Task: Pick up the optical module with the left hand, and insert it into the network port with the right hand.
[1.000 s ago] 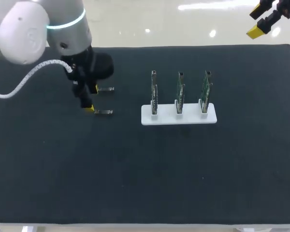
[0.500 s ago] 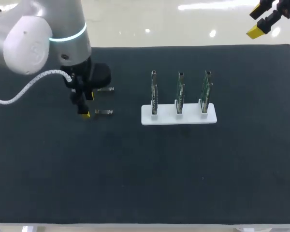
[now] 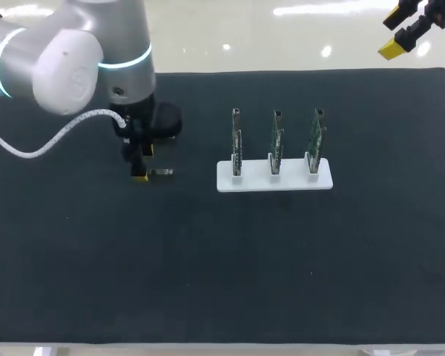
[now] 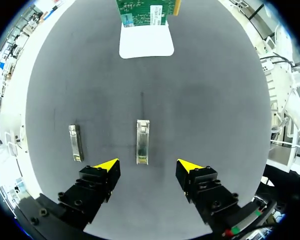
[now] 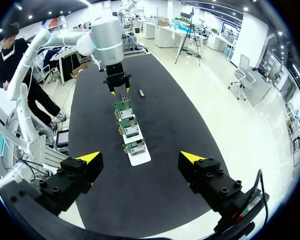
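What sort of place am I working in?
Likely an electronics assembly bench: a black-matted table, three circuit boards upright in a white stand, and two small metal modules lying flat.

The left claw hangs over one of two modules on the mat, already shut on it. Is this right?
No. The left wrist view shows the left claw open; the module lies untouched just ahead of its yellow tips.

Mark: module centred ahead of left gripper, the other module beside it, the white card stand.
centred optical module (image 4: 142, 141), left wrist view, middle of its metal body.
second optical module (image 4: 75, 142), left wrist view, middle of its body.
white card stand (image 3: 256, 182), head view, bare part of its base.
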### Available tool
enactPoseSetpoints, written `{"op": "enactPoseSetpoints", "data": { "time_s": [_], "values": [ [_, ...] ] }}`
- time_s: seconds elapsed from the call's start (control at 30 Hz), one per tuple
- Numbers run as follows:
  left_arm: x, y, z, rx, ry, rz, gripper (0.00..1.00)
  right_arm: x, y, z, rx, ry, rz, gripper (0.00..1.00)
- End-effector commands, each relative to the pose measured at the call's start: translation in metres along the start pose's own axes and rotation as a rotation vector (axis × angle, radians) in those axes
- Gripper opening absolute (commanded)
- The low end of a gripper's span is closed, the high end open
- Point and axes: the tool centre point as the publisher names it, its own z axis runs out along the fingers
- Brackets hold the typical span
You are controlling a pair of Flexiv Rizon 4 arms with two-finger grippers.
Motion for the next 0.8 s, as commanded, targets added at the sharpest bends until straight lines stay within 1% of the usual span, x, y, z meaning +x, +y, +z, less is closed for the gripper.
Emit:
{"op": "enactPoseSetpoints", "data": {
  "time_s": [0.03,0.27,0.6,0.8],
  "values": [
    [-0.002,0.006,0.007,0.002,0.007,0.007,1.00,0.000,0.000,0.000,0.001,-0.002,0.000,1.00],
    [-0.003,0.005,0.015,0.005,0.014,0.011,1.00,0.000,0.000,0.000,0.001,-0.002,0.000,1.00],
    [-0.004,0.005,0.021,-0.001,0.010,0.007,1.00,0.000,0.000,0.000,0.001,-0.002,0.000,1.00],
    [-0.006,0.006,0.025,0.011,0.007,0.005,1.00,0.000,0.000,0.000,0.001,-0.002,0.000,1.00]
  ]
}}
